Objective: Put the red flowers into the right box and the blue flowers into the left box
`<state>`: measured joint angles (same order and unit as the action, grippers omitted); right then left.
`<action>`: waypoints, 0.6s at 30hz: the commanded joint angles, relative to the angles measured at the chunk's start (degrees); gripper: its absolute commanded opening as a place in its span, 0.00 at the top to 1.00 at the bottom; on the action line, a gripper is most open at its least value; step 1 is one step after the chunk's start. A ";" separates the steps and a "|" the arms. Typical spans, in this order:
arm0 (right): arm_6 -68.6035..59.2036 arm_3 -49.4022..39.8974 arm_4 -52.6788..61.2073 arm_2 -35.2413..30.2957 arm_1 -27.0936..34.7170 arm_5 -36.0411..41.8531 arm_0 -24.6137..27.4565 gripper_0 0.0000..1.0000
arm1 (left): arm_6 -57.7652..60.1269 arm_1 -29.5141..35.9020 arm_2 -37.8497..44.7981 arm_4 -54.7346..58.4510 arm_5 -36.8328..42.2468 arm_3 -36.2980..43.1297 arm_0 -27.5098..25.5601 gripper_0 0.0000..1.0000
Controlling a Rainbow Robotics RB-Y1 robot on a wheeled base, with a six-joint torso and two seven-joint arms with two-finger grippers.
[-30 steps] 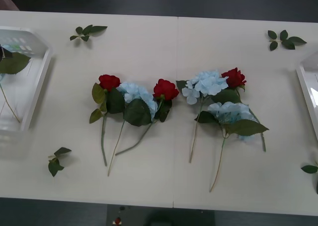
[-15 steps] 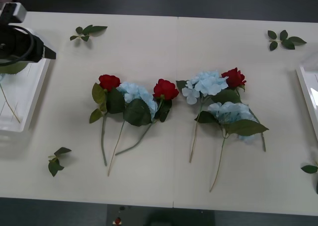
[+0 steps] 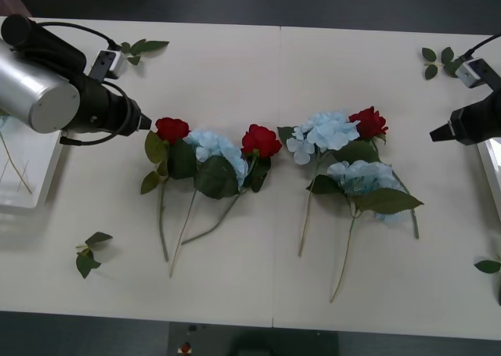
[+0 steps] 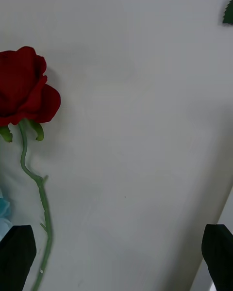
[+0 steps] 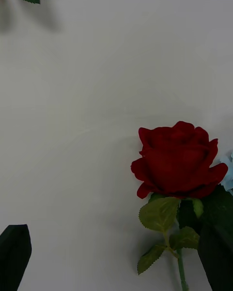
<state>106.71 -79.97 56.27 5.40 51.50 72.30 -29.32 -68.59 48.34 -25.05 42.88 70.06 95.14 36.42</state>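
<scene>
Entering since a second ago: both arms | left claw [image 5: 116, 257] wide open, empty, beside leftmost artificial red rose [image 3: 171, 128] mid-table | right claw [image 4: 116, 257] wide open, empty, near right edge | sorting resumes

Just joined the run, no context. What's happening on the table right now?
Flower sorting, nothing gripped at this moment. The left gripper hovers open beside the leftmost red rose; the right gripper hovers open just right of the rightmost rose. Three red roses and three blue hydrangeas, such as the left one, lie in two clusters mid-table. The left box sits at the table's left edge, the right box at its right. Loose leaf sprigs lie scattered around.
</scene>
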 commanded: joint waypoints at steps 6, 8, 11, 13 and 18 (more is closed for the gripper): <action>1.22 -1.94 -1.87 4.88 -2.98 -4.18 -1.97 0.00 | 3.72 -2.38 -5.36 -7.72 -0.46 1.45 0.93 0.00; 1.22 -1.94 -2.84 5.94 -3.77 -5.32 -1.97 0.00 | 4.07 -2.99 -6.77 -9.48 -0.37 1.54 0.84 0.00; 0.78 -1.85 -6.26 8.93 -5.09 -8.14 -2.15 0.00 | 4.95 -4.13 -9.05 -12.65 -0.46 1.54 0.93 0.00; 0.25 -1.85 -7.76 10.16 -5.71 -9.19 -2.15 0.00 | 5.39 -4.66 -10.02 -13.79 -0.46 1.45 0.93 0.00; -0.72 -1.76 -10.66 11.30 -7.90 -9.81 -2.15 0.00 | 6.53 -5.80 -11.16 -15.46 -0.46 1.19 0.84 0.00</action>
<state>106.70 -80.26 46.71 17.97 44.66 62.62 -29.35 -64.05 42.66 -36.87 28.10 70.06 95.14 36.42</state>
